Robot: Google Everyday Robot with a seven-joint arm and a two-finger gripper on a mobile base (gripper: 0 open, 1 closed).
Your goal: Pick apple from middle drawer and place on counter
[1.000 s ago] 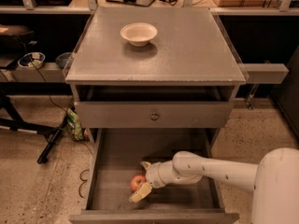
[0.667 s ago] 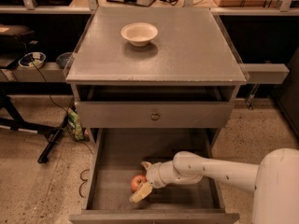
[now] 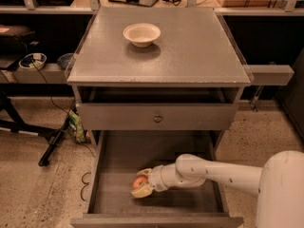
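The small red and yellow apple [image 3: 138,182] lies on the bottom of the open middle drawer [image 3: 118,158], left of centre and near the front. My gripper [image 3: 142,183] reaches into the drawer from the right on a white arm. Its pale fingers [image 3: 140,193] close on the apple from behind and in front, and the apple rests low in the drawer. The grey counter [image 3: 190,46] above holds nothing but a bowl.
A cream-white bowl [image 3: 141,33] stands on the counter's back left. A shut upper drawer front with a round knob [image 3: 157,118] overhangs the open drawer. Cables and a stand leg [image 3: 54,144] lie on the floor to the left. The robot's white body [image 3: 282,189] is at the lower right.
The two fingers have drawn closer together around the apple. The arm and the apple have barely moved.
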